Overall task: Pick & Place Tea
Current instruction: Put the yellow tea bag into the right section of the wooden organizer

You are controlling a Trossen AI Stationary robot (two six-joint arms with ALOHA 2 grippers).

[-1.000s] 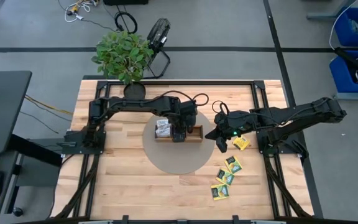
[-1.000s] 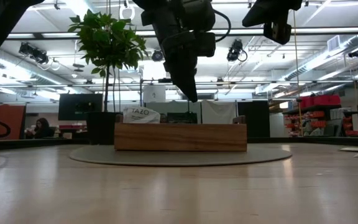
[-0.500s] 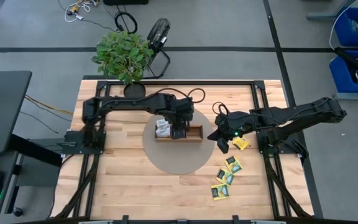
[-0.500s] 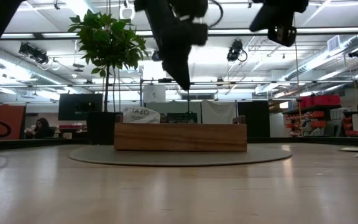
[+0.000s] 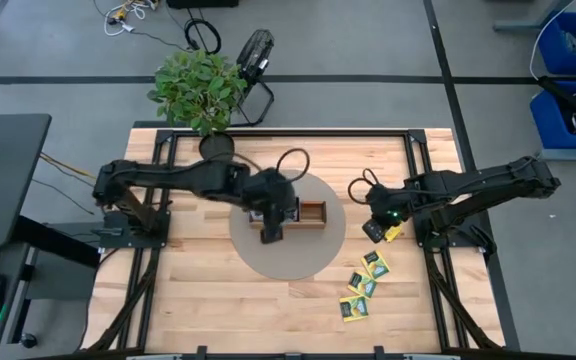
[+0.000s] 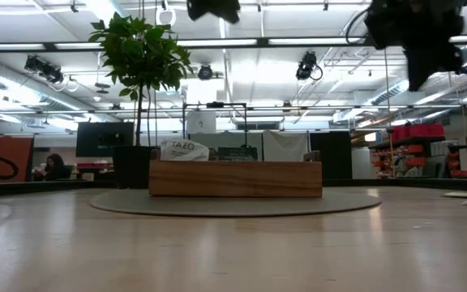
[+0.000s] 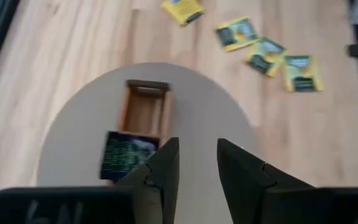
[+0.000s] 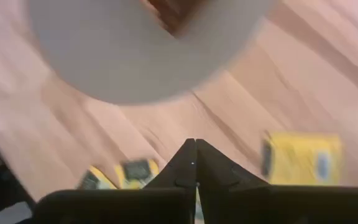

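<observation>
my right pincer (image 5: 376,229) hangs with its fingers pressed together and empty over the yellow tea packet (image 5: 389,233) beside the round mat (image 5: 308,262), ready to open. more packets (image 5: 363,286) lie near. my left pincer (image 7: 197,163), fingers slightly apart, waits above the wooden tray (image 5: 314,211), which holds some tea.

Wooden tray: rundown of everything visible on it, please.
The wooden tray is a long brown box of plain wood with low walls, lying flat on the round grey mat at the table's middle. The left wrist view shows an empty end compartment and a dark printed tea packet in the next one. In the low view a white-faced packet sticks up above its rim at one end. The left end effector hangs above the mat just beside the tray, open, not touching it.
</observation>
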